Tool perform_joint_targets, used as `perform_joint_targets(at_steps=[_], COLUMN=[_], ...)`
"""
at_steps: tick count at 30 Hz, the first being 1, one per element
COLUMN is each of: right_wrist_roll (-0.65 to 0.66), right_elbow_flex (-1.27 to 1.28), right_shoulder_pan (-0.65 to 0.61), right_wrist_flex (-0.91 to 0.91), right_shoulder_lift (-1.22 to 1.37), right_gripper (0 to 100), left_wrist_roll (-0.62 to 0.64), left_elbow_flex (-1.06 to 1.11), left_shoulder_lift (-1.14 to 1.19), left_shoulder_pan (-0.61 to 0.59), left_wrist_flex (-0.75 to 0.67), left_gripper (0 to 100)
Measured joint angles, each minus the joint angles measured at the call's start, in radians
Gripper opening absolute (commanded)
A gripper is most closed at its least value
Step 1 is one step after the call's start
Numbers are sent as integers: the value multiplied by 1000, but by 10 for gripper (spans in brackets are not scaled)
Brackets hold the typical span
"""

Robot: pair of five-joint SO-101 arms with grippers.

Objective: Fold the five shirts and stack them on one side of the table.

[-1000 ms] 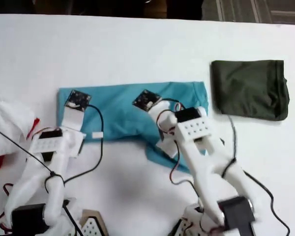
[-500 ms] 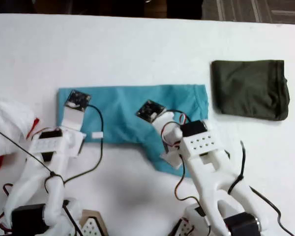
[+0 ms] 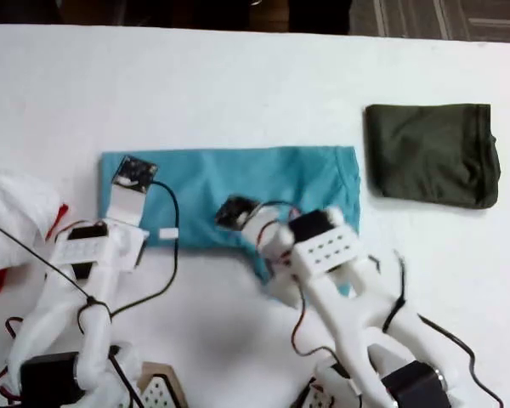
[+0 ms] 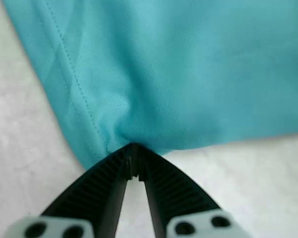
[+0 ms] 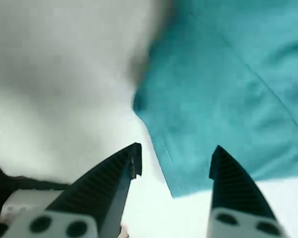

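The left gripper (image 4: pixel 132 162) pinches the teal shirt (image 4: pixel 188 74); the right gripper (image 5: pixel 177 151) gapes wide over its corner.

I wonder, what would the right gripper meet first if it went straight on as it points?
Probably the hem of the teal shirt, lying just ahead between the open fingers of the right gripper; depth is unclear.

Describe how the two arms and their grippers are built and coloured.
Both the left arm and right arm are white plastic shells with black motors at the joints, trailing thin black and red wires. Each wrist carries a small dark square camera board. The left gripper and right gripper have black, ribbed, pointed fingers on white bases with round holes.
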Motion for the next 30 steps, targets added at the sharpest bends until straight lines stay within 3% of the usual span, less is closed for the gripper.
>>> perform_joint_targets(at_steps=[7,15,18,21,23,30], right_wrist_roll=[0,3,3,3,3,3], right_elbow_flex=[86,81,38,-12,-54,-137], right_shoulder_pan=[-2,32,35,48,51,71], right_wrist_flex=[-164,-281,-273,-267,-267,-233], right_shoulder_lift=[52,261,318,365,393,443], right_gripper=[333,330,228,1,61,17], left_wrist_roll=[0,-2,-2,-2,-2,-2], left_elbow_flex=[0,3,3,3,3,3], left_shoulder_lift=[0,0,0,0,0,0], left_shoulder_pan=[0,0,0,0,0,0], left_wrist_flex=[0,0,0,0,0,0], left_gripper=[27,27,27,27,27,27])
